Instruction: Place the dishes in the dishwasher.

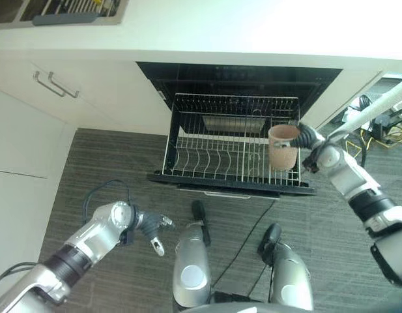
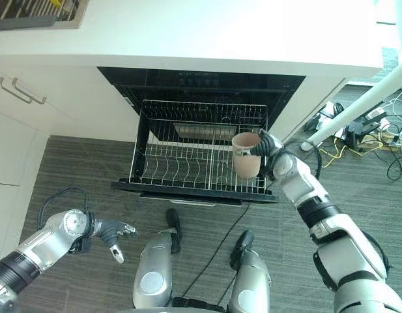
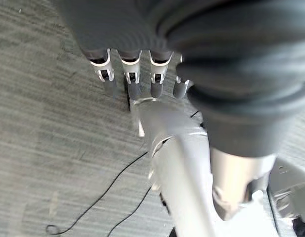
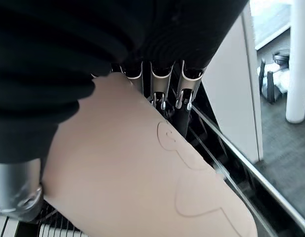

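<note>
One pink cup (image 1: 283, 147), held upright in the right hand (image 1: 309, 139) with fingers wrapped round it, above the one wire rack (image 1: 214, 156); left hand (image 1: 152, 225) hangs slack-fingered, holding nothing.

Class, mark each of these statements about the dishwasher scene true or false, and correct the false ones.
1. The right hand holds a beige cup. True.
2. The cup hangs over the left end of the dishwasher rack. False: it is over the rack's right end.
3. The rack is pulled out of the dishwasher. True.
4. The left hand grips a plate. False: it holds nothing, fingers relaxed above the floor.
5. The cup lies flat in the rack. False: it is held upright, opening upward.
</note>
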